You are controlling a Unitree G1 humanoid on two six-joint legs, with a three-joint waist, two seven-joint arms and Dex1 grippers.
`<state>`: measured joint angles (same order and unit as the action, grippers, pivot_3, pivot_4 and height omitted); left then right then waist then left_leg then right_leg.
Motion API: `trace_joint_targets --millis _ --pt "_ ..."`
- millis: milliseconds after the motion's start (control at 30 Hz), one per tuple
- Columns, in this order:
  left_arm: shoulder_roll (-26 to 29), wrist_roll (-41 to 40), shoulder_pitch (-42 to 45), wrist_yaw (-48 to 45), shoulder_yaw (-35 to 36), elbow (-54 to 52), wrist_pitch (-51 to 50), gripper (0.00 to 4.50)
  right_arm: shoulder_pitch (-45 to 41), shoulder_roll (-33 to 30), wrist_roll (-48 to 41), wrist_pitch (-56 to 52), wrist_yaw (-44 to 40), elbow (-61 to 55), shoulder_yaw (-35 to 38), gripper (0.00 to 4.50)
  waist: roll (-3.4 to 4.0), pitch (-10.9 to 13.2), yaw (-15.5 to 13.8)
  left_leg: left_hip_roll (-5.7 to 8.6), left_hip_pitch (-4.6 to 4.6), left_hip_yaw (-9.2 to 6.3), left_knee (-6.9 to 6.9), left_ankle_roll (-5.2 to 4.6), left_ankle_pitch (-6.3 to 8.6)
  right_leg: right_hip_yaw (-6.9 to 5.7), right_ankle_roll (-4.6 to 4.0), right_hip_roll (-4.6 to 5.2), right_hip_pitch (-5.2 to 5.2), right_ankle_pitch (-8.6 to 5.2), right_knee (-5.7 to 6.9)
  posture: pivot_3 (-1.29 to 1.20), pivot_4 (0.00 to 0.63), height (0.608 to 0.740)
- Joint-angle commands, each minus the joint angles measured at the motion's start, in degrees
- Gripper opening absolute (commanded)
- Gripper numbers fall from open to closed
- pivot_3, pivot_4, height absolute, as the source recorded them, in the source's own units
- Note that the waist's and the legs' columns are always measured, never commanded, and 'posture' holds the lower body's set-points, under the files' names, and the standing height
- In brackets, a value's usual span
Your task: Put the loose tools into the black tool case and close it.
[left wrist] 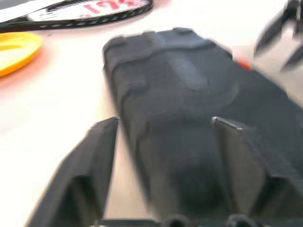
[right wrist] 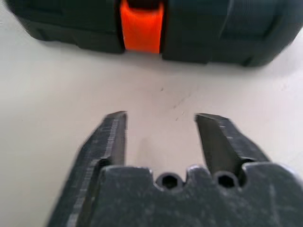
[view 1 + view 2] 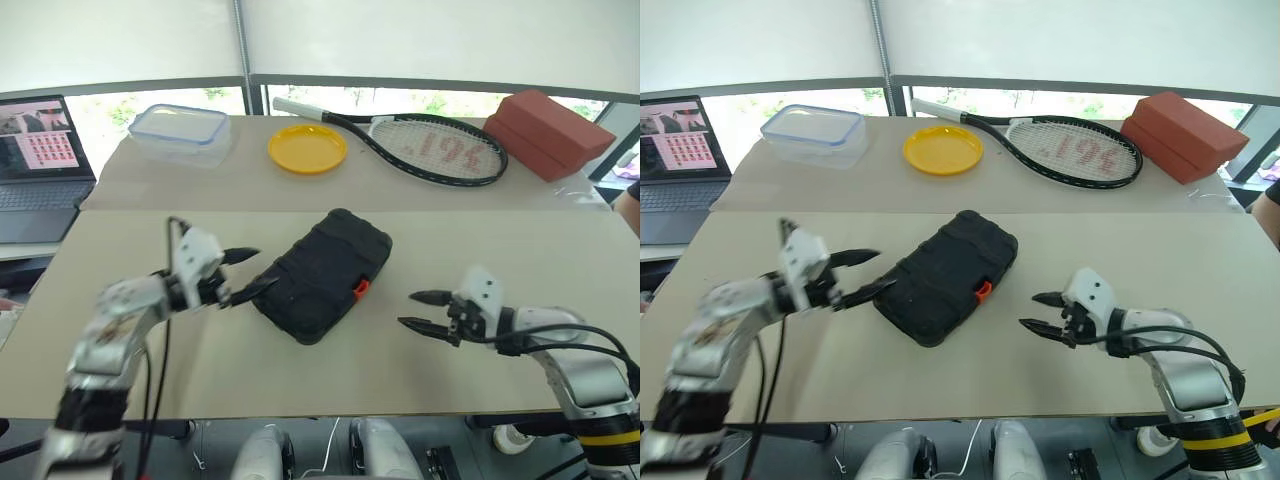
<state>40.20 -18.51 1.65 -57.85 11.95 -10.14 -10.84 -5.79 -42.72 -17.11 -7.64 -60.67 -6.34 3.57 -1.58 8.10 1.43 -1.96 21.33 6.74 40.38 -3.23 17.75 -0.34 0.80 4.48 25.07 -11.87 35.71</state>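
The black tool case (image 3: 325, 272) lies shut and slanted in the middle of the near table, its orange latch (image 3: 361, 290) on the side facing my right arm. My left gripper (image 3: 256, 269) is open at the case's left end; in the left wrist view its fingers (image 1: 90, 161) straddle that end of the case (image 1: 189, 90). I cannot tell whether they touch it. My right gripper (image 3: 407, 308) stands open over bare table to the right of the case, pointing at the latch (image 2: 141, 26) with a gap between. The loose tools are out of view.
On the far table are a clear lidded box (image 3: 182, 132), a yellow plate (image 3: 307, 148), a tennis racket (image 3: 440, 150) and red-brown boxes (image 3: 548, 132). A laptop (image 3: 40, 160) stands at the far left. A seam runs between the two tables.
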Motion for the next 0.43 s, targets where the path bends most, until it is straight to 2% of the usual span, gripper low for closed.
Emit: trace_joint_targets --millis 33,67,167,433 --pt "2.06 3.6 -9.39 1.22 6.41 -0.19 8.13 4.5 -1.51 -1.64 -2.16 10.88 -6.02 7.39 4.28 4.25 -0.02 0.08 -0.48 0.03 -0.06 0.03 -0.15 -0.02 0.01 -0.02 0.02 0.05 -0.03 -0.03 -0.08 0.0 0.15 0.74" --pt "2.1 3.32 -11.26 1.48 7.32 -0.35 8.59 4.5 -2.05 -1.49 -2.81 12.21 -6.82 8.8 4.72 4.41 -0.09 0.13 -1.01 0.02 -0.04 0.04 -0.15 -0.04 0.02 -0.09 0.01 0.06 -0.03 -0.04 -0.12 0.0 0.15 0.74" --pt "1.83 3.37 -15.21 2.87 9.3 -0.82 9.85 4.5 -3.06 -1.44 -2.41 16.69 -9.06 12.21 4.65 4.41 -0.07 0.15 -2.29 0.01 0.01 -0.02 -0.13 -0.02 0.01 -0.28 -0.04 0.18 -0.04 -0.06 -0.16 0.0 0.15 0.74" --pt "-0.41 1.53 -17.71 6.41 9.76 -3.83 9.58 4.5 -4.3 -1.12 -0.88 23.45 -8.87 18.78 4.7 4.41 -0.07 0.15 -2.12 0.04 0.02 -0.03 -0.21 -0.04 0.01 -0.39 -0.06 0.44 -0.07 -0.06 -0.17 0.0 0.15 0.74"
